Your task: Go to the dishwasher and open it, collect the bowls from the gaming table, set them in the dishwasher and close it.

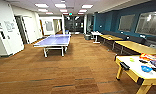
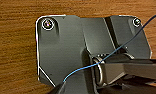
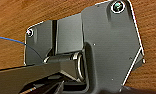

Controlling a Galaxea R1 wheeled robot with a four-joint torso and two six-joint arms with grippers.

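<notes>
At four o'clock stands our long white yellow-edged gaming worktop (image 1: 138, 67), strewn with colourful boxes; we are driving, should close in; hand states we cannot tell.

blue ping-pong table (image 1: 54, 40), brown striped carpet (image 1: 69, 72)

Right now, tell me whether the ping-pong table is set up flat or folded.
Set up flat. The blue ping-pong table stands on its legs on the brown carpet, its top lying level; whether a net is fitted, cannot tell.

Matt brown carpet-like floor (image 1: 69, 67), smooth blue table-tennis top (image 1: 54, 40), glossy white gaming table (image 1: 137, 65), perhaps laminate
</notes>
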